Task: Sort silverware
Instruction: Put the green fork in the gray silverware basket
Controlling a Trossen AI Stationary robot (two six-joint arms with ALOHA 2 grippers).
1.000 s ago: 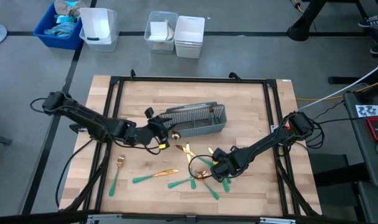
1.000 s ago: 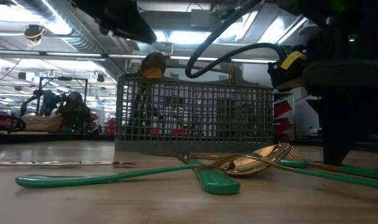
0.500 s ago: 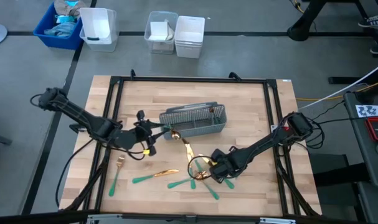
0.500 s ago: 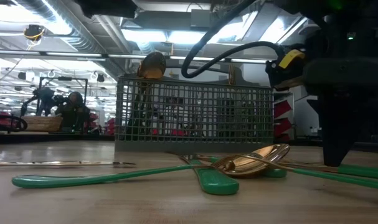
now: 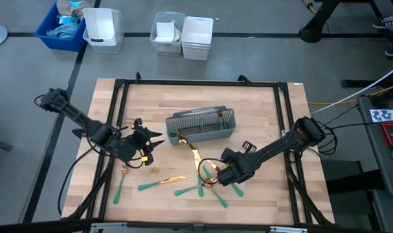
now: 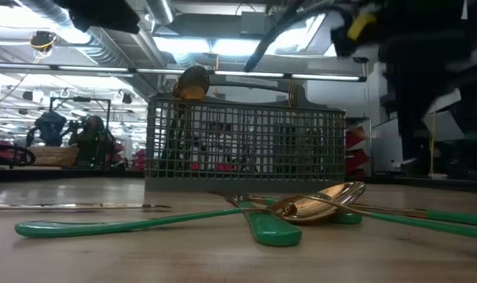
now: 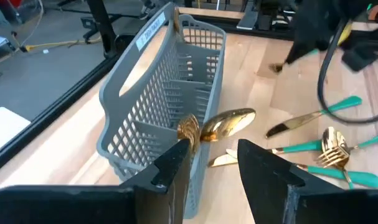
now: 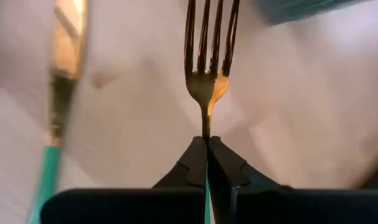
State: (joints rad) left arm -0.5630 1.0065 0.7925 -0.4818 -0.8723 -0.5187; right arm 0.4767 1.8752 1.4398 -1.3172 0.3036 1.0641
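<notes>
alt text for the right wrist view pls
The right gripper is shut on a gold fork at its neck, tines pointing away from the camera. Another gold utensil with a teal handle lies blurred beside it.

Right hand [image 5: 217, 178] sits over a pile of silverware [image 5: 202, 184]; grey mesh caddy [image 5: 201, 126] lies beyond, left hand [image 5: 147, 139] beside it.

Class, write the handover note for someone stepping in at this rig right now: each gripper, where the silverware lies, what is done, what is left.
Right gripper: shut on a fork, by the pile.
Left gripper: open, empty, beside the caddy's left end.
Done: a few pieces stand in the caddy, among them a spoon.
Left: loose silverware in front of the caddy, plus a lone fork farther left.
</notes>
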